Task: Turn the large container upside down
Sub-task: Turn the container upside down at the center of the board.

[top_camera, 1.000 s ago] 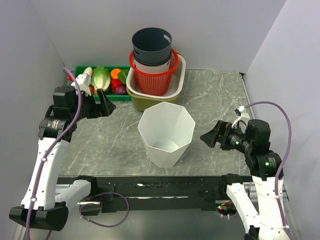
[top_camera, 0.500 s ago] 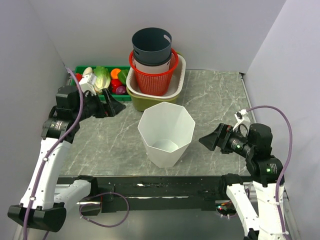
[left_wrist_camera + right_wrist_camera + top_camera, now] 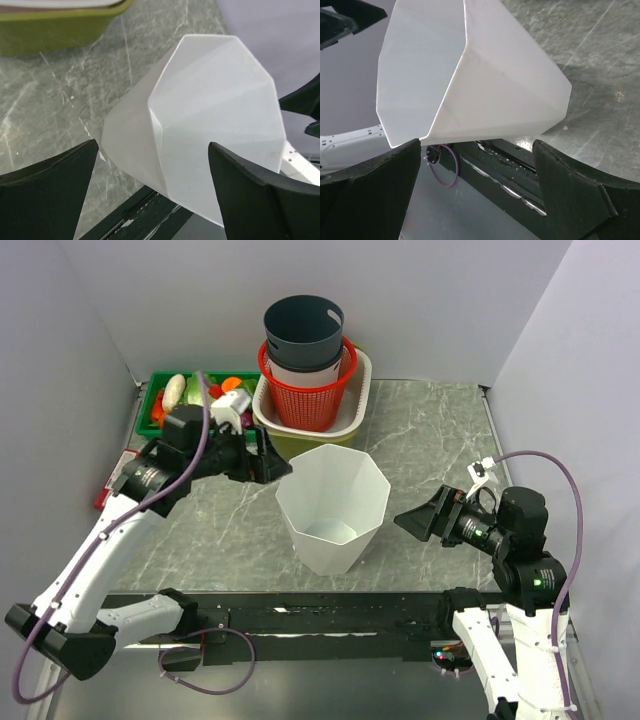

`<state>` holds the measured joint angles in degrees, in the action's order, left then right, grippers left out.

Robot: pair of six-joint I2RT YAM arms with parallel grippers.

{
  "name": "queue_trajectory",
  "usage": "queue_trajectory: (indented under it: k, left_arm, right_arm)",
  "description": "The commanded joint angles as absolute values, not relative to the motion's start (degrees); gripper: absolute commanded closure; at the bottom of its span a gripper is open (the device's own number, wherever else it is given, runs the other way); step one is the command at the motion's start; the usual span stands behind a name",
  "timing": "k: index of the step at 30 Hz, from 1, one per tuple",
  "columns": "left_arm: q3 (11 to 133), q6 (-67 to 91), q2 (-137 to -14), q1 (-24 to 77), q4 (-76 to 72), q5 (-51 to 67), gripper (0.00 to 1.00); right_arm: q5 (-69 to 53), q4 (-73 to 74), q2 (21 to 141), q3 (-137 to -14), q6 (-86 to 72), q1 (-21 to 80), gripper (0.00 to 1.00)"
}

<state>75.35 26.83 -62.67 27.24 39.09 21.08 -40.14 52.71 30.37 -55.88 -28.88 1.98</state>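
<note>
The large container is a white faceted bin [image 3: 332, 505] standing upright, mouth up, in the middle of the marble table [image 3: 220, 525]. My left gripper [image 3: 274, 464] is open just left of its rim, apart from it; in the left wrist view the bin [image 3: 210, 110] fills the space ahead of the open fingers [image 3: 47, 187]. My right gripper [image 3: 412, 519] is open, a short way right of the bin; the right wrist view shows the bin [image 3: 470, 75] ahead of the open fingers [image 3: 575, 195].
A stack of containers stands at the back: a dark grey bucket [image 3: 303, 332] in a red basket [image 3: 306, 400] in a cream tub [image 3: 355, 410] over an olive tub [image 3: 285, 445]. A green tray of toy vegetables [image 3: 170, 400] lies at the back left.
My left arm has swung right, from near the green tray to the bin's left rim. My right gripper has edged slightly left toward the bin. The bin has not moved.
</note>
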Motion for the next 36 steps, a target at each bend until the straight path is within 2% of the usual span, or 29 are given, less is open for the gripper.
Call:
queue_trajectory:
  k: [1, 8, 20, 26, 27, 29, 30, 31, 33, 36]
  left_arm:
    - [78.92, 26.98, -63.98, 31.98, 42.88, 13.11, 0.01]
    - [79.63, 26.89, -67.85, 37.09, 47.55, 6.25, 0.10]
    - [80.68, 28.30, -72.33, 40.25, 45.79, 4.57, 0.25]
    - [80.86, 28.65, -75.58, 41.04, 45.62, 2.73, 0.41]
    - [80.69, 28.83, -75.76, 41.13, 45.44, 1.85, 0.47]
    - [80.24, 29.44, -76.46, 41.13, 45.44, 0.88, 0.54]
    - [80.16, 29.79, -76.55, 41.13, 45.70, 0.44, 0.61]
    - [79.90, 29.97, -76.64, 41.13, 45.70, 0.27, 0.64]
    - [79.37, 31.02, -76.29, 41.13, 45.18, 0.18, 0.77]
    - [77.70, 32.34, -75.06, 41.13, 43.95, -2.19, 0.85]
  right_arm:
    - [-41.57, 52.29, 29.53, -56.95, -28.74, 1.76, 0.02]
    - [-40.52, 55.37, 29.27, -57.22, -27.16, 1.76, 0.02]
    - [-38.24, 54.93, 26.89, -54.67, -28.65, 1.85, 0.01]
    - [-37.71, 55.90, 26.98, -53.35, -28.30, 1.84, 0.00]
    - [-37.88, 55.72, 26.98, -52.91, -28.47, 1.76, 0.00]
    - [-38.15, 54.50, 26.63, -51.42, -28.56, 1.85, 0.00]
    - [-38.14, 54.32, 26.54, -51.16, -28.74, 1.76, 0.00]
    - [-38.14, 54.49, 27.07, -51.07, -28.74, 1.76, 0.00]
    - [-38.49, 54.67, 27.33, -51.33, -28.83, 1.76, 0.00]
    - [-38.94, 54.49, 27.68, -51.68, -28.48, 1.84, 0.00]
